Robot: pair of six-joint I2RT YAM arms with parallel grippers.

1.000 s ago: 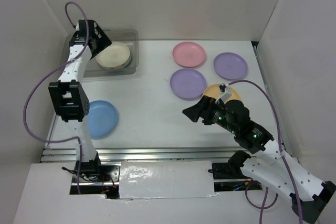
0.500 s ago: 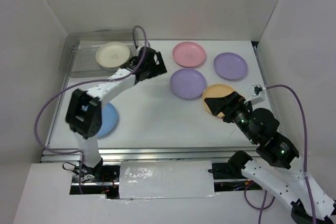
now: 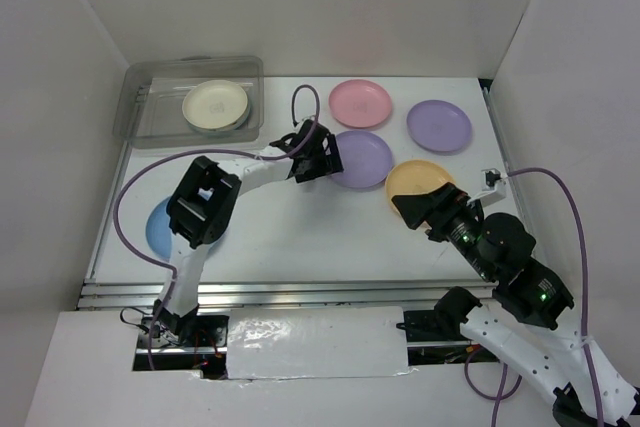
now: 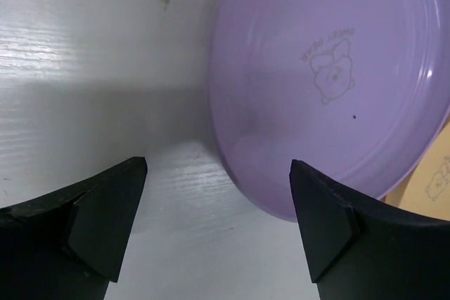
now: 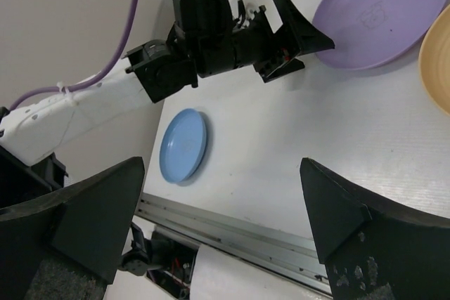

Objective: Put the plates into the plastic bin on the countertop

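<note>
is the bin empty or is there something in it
Not empty: the top view shows a cream plate lying flat inside the plastic bin. Whether others sit under it, cannot tell.

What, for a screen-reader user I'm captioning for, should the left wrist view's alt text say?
A purple plate with a small bear print lies on the white countertop, just beyond the open left gripper, whose two black fingertips frame the bottom corners. An orange-yellow plate edge shows at right.
</note>
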